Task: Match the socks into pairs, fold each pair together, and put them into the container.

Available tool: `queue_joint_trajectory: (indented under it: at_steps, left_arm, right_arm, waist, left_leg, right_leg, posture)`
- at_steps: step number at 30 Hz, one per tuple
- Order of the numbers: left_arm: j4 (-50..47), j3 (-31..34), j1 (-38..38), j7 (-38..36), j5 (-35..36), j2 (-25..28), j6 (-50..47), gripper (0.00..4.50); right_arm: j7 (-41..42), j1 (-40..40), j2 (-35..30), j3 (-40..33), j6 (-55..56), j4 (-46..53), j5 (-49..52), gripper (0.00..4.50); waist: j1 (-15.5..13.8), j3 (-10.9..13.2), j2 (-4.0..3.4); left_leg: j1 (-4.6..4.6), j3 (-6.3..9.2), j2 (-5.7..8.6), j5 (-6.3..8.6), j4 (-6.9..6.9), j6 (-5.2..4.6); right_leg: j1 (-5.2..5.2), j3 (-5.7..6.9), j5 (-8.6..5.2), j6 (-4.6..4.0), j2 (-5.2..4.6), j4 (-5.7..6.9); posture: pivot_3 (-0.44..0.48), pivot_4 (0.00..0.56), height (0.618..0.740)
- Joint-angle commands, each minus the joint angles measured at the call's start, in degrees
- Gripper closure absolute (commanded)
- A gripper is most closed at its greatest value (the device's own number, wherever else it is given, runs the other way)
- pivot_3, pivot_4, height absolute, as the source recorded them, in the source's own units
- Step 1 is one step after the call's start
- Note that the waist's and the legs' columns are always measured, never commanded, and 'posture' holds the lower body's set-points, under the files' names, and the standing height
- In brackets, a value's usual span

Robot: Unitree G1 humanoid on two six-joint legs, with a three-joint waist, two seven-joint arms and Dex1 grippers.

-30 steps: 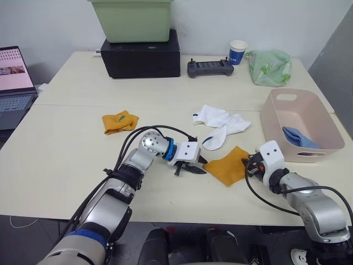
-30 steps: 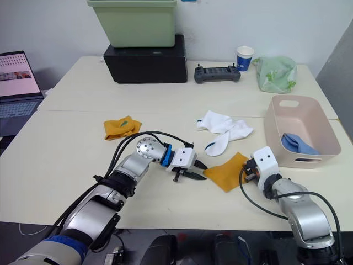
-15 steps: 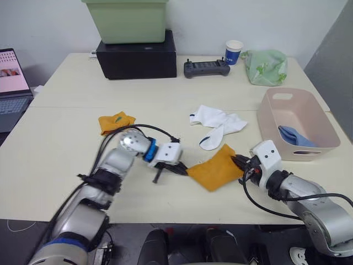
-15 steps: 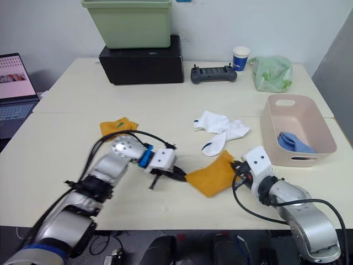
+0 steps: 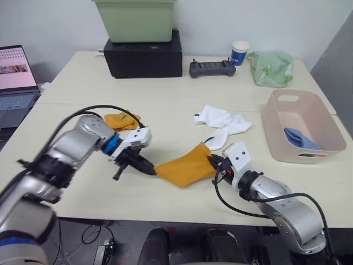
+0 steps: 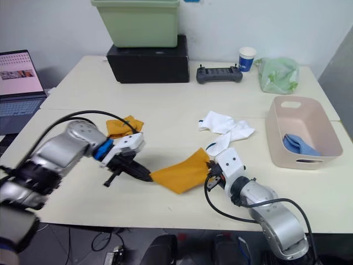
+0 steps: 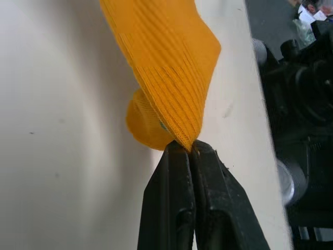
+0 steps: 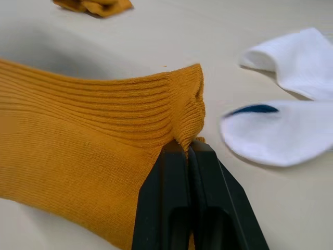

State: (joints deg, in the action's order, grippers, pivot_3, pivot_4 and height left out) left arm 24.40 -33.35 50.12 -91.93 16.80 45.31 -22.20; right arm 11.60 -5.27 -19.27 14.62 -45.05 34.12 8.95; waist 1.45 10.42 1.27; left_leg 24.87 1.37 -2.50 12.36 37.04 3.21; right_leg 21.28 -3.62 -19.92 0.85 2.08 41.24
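1. The mustard-orange sock point(image 5: 185, 165) is stretched between both grippers near the front edge of the table point(image 5: 71, 83). The left gripper point(image 5: 148, 170) has its jaws closed tight on 1 corner, and the right gripper point(image 5: 212, 161) has its jaws pinched on the opposite edge, by the ribbed cuff.
2. Change: 1 second ago this sock lay flat on the table further to the robot's right, with the left gripper beside it and not yet gripping. Half a second ago both grippers had hold of it. Now the sock has travelled toward the robot's left, and the left arm has swung well out to that side.
3. That carries it toward its partner, the second mustard-orange sock point(image 5: 122, 120), which lies crumpled on the table just behind the left gripper. The 2 are near each other but still apart.
4. My judgement: the step in hand is bringing the orange pair together, with laying 1 over the other and folding still to do.
5. The 2 white socks point(image 5: 223, 125) lie overlapping just behind the right gripper, untouched.
6. The container point(image 5: 276, 128) sits at the table's right side with light blue socks point(image 5: 301, 138) already inside, so 1 pair looks finished and 2 remain.
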Motion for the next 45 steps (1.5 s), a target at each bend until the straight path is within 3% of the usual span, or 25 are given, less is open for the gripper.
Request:
queue_joint_trajectory:
  at_steps: [1, 6, 11, 14, 18, 23, 26, 30, 37, 44, 45]
  left_arm:
    - [9.7, 0.3, 4.0, -0.1, -5.4, -5.4, 2.9, 4.48]
    - [18.6, 3.7, 8.5, 0.5, -7.6, -13.5, 1.8, 4.48]
    - [21.1, 7.8, 9.8, 3.3, -8.6, -15.6, 2.3, 4.48]
    - [21.3, 11.9, 9.8, 5.5, -7.9, -15.5, 4.2, 3.89]
    - [13.3, 16.5, 5.3, 7.2, -6.1, -12.5, -0.9, 2.52]
    - [-4.3, 23.1, -5.5, 14.7, -1.6, -12.1, -9.7, 1.04]
    - [-13.7, 23.3, -11.8, 19.1, -0.3, -13.6, -13.4, 0.03]
    - [-20.2, 22.7, -17.7, 25.8, -1.3, -17.5, -10.8, 0.03]
    - [-14.5, 17.1, -19.5, 26.5, -8.8, -17.7, 5.4, 0.03]
    - [-9.9, 14.9, -18.7, 26.6, -12.1, -18.8, 9.3, 2.16]
    - [-9.9, 14.8, -18.8, 26.3, -12.2, -18.6, 9.7, 2.47]
  right_arm:
    - [-4.4, 1.1, 1.5, -1.7, 1.7, -1.2, -3.9, 4.5]
    - [-7.1, 3.5, 2.0, -3.9, 1.4, 0.3, -7.0, 4.5]
    - [-8.8, 4.9, 3.6, -5.1, 0.6, 1.3, -8.1, 4.5]
    - [-8.9, 4.9, 4.3, -5.6, 0.5, 1.1, -9.0, 4.5]
    - [-9.3, 4.6, 5.4, -6.6, 0.4, 0.8, -9.4, 4.5]
    - [-8.6, 5.6, 6.2, -8.2, -0.3, 2.2, -9.0, 3.15]
    - [-7.6, 5.9, 5.7, -8.5, 0.3, 3.2, -8.8, 2.04]
    - [-5.9, 5.7, 5.2, -8.4, 0.4, 3.5, -8.6, 0.65]
    - [-5.2, 3.8, 5.5, -12.3, -0.1, 1.7, -7.7, 0.65]
    - [-1.6, 0.3, 5.3, -15.3, -5.7, -3.6, -3.9, 0.62]
    - [-0.9, 0.3, 4.7, -14.8, -6.1, -3.8, -3.7, 0.81]
  waist:
    - [0.2, 0.0, 0.01]
    - [0.5, 0.0, 0.02]
    - [0.9, 0.0, 0.02]
    - [1.0, 0.0, 0.03]
    - [1.0, 0.0, 0.02]
    - [1.0, 0.0, 0.0]
    - [0.7, 0.0, 0.0]
    - [0.3, 0.0, 0.01]
    - [0.4, 0.0, 0.0]
    - [0.4, 0.0, 0.01]
    - [0.4, 0.0, 0.0]
  left_leg:
    - [0.06, -0.06, -0.02, 0.0, -0.01, 0.0]
    - [0.12, -0.04, -0.09, 0.0, -0.06, 0.0]
    - [0.08, -0.02, -0.13, 0.0, -0.05, 0.0]
    - [0.08, 0.02, -0.15, 0.0, -0.05, 0.0]
    - [0.07, 0.02, -0.15, 0.0, -0.06, 0.0]
    - [0.0, 0.18, -0.3, -0.01, -0.08, 0.02]
    - [0.0, 0.18, -0.3, -0.02, -0.06, 0.04]
    - [-0.01, 0.14, -0.22, -0.02, -0.03, 0.04]
    - [-0.04, 0.05, -0.12, -0.02, -0.05, 0.04]
    - [-0.06, -0.02, -0.09, -0.02, -0.07, 0.03]
    - [-0.06, -0.02, -0.1, -0.02, -0.07, 0.03]
  right_leg:
    - [0.11, -0.03, 0.0, -0.01, 0.01, 0.0]
    - [0.17, -0.08, 0.01, -0.01, 0.05, 0.01]
    - [0.16, -0.18, 0.01, -0.01, 0.11, 0.09]
    - [0.16, -0.21, 0.01, -0.01, 0.12, 0.1]
    - [0.15, -0.24, 0.01, -0.01, 0.08, 0.1]
    - [0.13, -0.3, 0.01, -0.02, -0.15, 0.12]
    - [0.1, -0.32, 0.01, -0.02, -0.26, 0.14]
    - [0.05, -0.31, 0.01, 0.0, -0.25, 0.13]
    - [0.05, -0.31, 0.02, -0.02, -0.23, 0.13]
    - [0.01, -0.29, 0.02, -0.01, -0.18, 0.08]
    - [0.0, -0.31, 0.02, -0.01, -0.18, 0.07]
  posture:
    - [0.0, 0.15, 0.735]
    - [0.0, 0.15, 0.735]
    - [0.0, 0.15, 0.735]
    - [0.0, 0.15, 0.735]
    - [0.0, 0.15, 0.735]
    - [0.0, 0.15, 0.735]
    - [0.0, 0.15, 0.735]
    - [0.0, 0.15, 0.735]
    - [0.0, 0.15, 0.735]
    - [0.0, 0.15, 0.735]
    - [0.0, 0.15, 0.735]
